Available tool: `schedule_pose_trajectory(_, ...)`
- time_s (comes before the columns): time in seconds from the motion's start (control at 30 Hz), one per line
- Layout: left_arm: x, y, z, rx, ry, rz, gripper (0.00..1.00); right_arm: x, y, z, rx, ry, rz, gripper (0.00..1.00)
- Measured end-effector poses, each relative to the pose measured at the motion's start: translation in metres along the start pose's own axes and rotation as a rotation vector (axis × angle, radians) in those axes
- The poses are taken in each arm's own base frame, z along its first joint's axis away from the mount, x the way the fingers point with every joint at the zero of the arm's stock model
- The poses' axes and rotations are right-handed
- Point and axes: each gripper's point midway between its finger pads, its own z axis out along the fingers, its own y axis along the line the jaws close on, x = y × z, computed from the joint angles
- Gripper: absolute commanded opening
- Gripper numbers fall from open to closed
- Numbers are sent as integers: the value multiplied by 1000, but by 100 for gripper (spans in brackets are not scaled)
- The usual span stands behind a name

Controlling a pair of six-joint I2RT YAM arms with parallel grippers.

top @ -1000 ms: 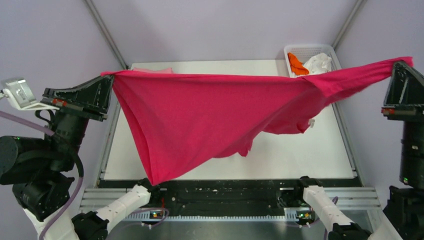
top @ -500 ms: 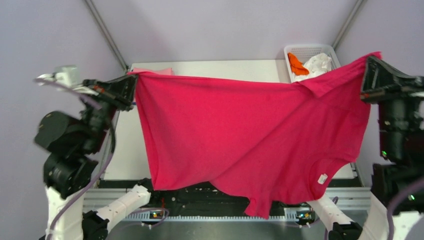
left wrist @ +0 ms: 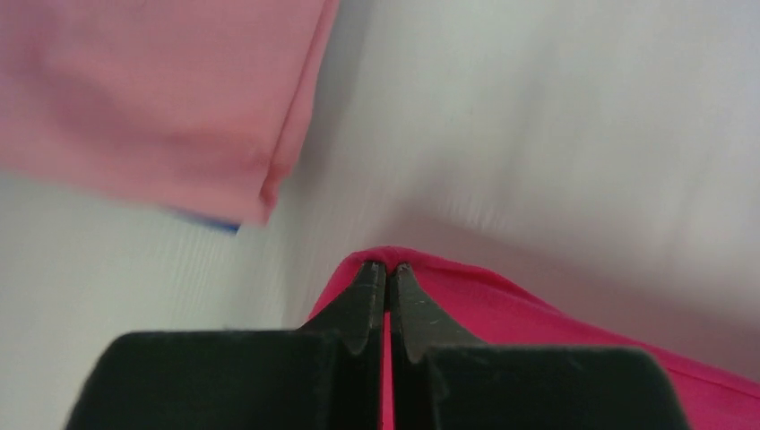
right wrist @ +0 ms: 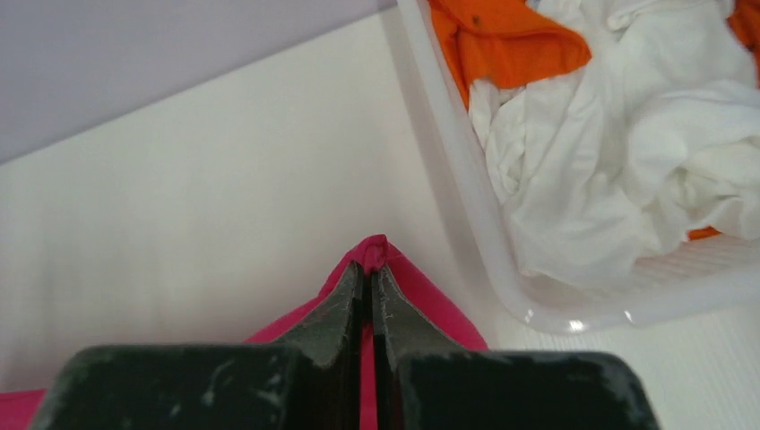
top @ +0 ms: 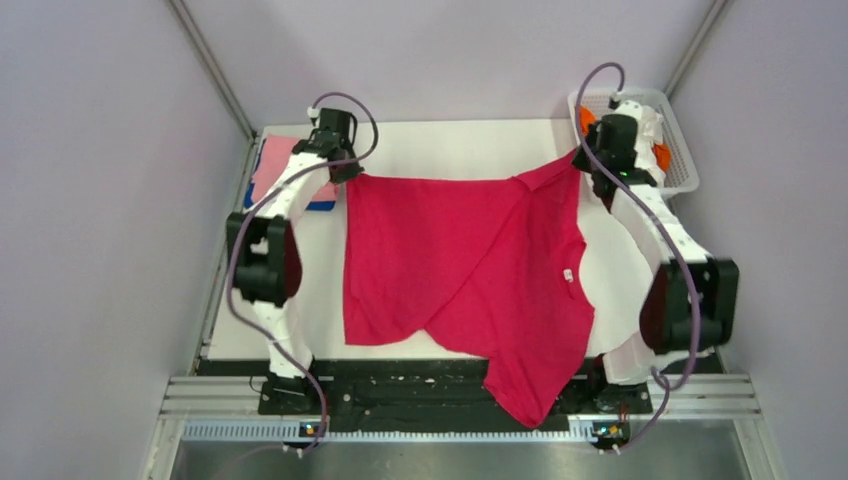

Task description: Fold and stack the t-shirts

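The large crimson-red soft cloth t-shirt [top: 450,250] lies creased on the smooth white surface [top: 450,140], its tail drooping off at six o'clock. The left end effector [left wrist: 386,266] pinches its ten o'clock corner; the right end effector [right wrist: 368,267] clamps the two o'clock corner.

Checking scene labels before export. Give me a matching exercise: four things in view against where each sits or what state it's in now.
Things:
1. crimson t-shirt
2. pink t-shirt
3. white basket
4. left claw

Places or states:
A. far right corner, orange cloth and white cloth inside
B. spread on the table, one end hanging over the near edge
C. far left corner, over blue cloth
D. shut on a red corner

Pairs: 1-B, 2-C, 3-A, 4-D
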Motion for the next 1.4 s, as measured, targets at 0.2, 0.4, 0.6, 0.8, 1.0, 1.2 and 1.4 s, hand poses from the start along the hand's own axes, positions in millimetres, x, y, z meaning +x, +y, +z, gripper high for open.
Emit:
schedule_pose_trajectory(0.2,-46,-30,115,26,11,19,98,70,3,122,61,168,-70,17)
schedule_pose_trajectory(0.4,-65,-42,126,72,-29,36,99,61,29,182,89,146,-127,83)
schedule_pose_trajectory(0.6,-48,-33,92,78,16,47,99,45,34,160,144,123,-174,99)
schedule_pose_trajectory(0.8,-18,-18,0,88,34,17,98,61,42,64,105,172,-194,99)
schedule_pose_trajectory(1.0,83,20,-76,88,122,-34,89,113,44,-40,-22,227,-90,99)
schedule_pose_trajectory(1.2,194,65,-77,10,349,-49,70,232,15,-85,-44,476,-45,99)
schedule_pose_trajectory(1.4,199,60,-65,26,356,-73,50,281,-13,-97,40,594,-33,99)
